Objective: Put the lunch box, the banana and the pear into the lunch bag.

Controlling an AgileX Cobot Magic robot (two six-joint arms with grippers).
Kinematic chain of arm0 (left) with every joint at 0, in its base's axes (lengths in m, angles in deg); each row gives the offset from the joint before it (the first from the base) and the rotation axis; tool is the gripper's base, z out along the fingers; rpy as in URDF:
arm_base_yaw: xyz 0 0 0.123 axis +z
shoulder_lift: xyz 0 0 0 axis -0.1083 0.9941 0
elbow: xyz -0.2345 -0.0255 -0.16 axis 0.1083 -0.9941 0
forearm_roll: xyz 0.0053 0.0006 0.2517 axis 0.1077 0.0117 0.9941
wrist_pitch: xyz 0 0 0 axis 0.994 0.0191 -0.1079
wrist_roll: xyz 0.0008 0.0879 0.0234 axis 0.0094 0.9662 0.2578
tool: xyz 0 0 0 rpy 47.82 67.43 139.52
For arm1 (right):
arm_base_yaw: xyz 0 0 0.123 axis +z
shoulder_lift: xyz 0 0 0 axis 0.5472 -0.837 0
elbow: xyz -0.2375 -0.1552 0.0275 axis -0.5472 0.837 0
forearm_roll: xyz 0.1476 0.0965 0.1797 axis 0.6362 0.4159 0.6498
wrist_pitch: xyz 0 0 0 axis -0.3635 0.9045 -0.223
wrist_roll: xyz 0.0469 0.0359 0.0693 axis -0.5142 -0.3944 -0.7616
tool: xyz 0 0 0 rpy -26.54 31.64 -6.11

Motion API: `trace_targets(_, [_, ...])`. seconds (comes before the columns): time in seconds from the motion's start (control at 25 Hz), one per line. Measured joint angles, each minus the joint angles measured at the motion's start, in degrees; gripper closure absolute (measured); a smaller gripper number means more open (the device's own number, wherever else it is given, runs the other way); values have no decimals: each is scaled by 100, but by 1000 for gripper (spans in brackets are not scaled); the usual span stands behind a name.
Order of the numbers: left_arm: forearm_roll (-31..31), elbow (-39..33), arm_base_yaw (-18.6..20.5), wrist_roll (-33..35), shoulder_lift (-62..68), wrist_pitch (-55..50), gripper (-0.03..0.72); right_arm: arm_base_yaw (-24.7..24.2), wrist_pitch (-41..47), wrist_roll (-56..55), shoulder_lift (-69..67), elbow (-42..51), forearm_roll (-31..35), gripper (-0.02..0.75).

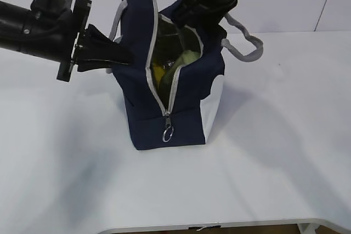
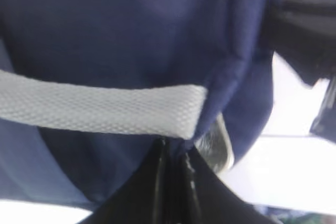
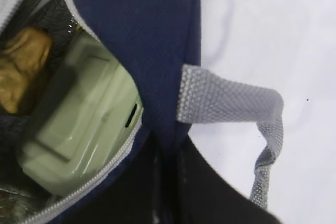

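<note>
The lunch bag (image 1: 181,102) is stood upright, zipper opening pointing up; each flap is pinched by the left gripper (image 1: 127,56) and right gripper (image 3: 168,182). The lunch box (image 3: 84,124) is seen tilted inside.

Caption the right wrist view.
Right gripper pinching the lunch bag rim; lunch box inside.

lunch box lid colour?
Pale sage green; the small rectangular clip-on lunch box lid shows best in the right wrist view, inside the bag.
</note>
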Motion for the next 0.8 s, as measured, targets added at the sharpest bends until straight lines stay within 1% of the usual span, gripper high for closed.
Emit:
trace_targets(0.12, [-9, 13, 0, -4, 0, 10, 703, 0, -26, -56, -24, 0, -44, 678])
trace_targets(0.24, [-9, 143, 0, -13, 0, 140, 672, 0, -75, -78, -24, 0, -59, 608])
trace_targets(0.32, [1, 271, 0, -13, 0, 276, 611, 0, -75, -78, -24, 0, -83, 545])
trace_targets(0.48, [1, 513, 0, -13, 0, 364, 407, 0, -84, -134, -24, 0, -119, 397])
trace_targets(0.52, [12, 564, 0, -13, 0, 364, 370, 0, -97, -166, -24, 0, -119, 372])
trace_targets(0.56, [12, 609, 0, -13, 0, 350, 350, 0, -97, -188, -24, 0, -119, 350])
trace_targets(0.64, [12, 664, 0, -13, 0, 309, 328, 0, -97, -211, -3, 0, -119, 335])
trace_targets(0.8, [24, 708, 0, -13, 0, 264, 330, 0, -98, -223, 113, 0, -119, 326])
